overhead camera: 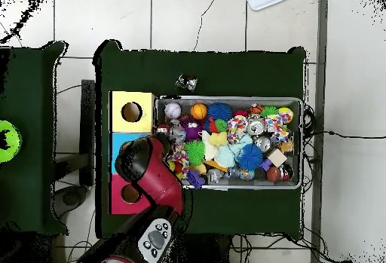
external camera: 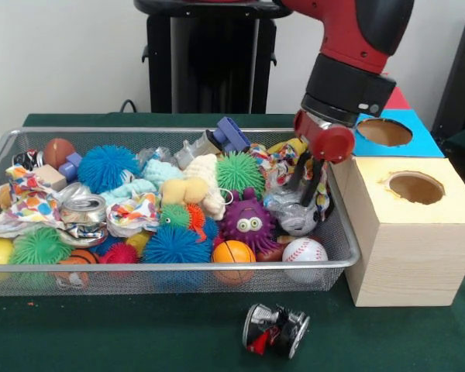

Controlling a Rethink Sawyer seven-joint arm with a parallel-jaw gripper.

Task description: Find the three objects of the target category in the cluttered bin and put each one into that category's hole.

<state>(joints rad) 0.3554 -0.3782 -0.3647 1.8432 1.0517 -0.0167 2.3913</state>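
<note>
At bin (external camera: 337, 232) right end, end effector (external camera: 306, 190) looks open around clear plastic wrapping; close, then lift straight, clear the rim.

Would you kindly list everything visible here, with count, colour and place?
Silver wire-mesh basket: one, on the green table.
Spiky rubber balls: several, blue, green, pink, inside the basket.
Purple googly-eyed monster toy: one, basket's front.
White baseball: one, front corner.
Orange mini basketball: one, beside it.
Crushed silver can: one, on the table outside.
Pale wooden box: yellow, blue, red tops, beside the basket.
Red-and-black arm's pincer: one, down among the toys.
</note>
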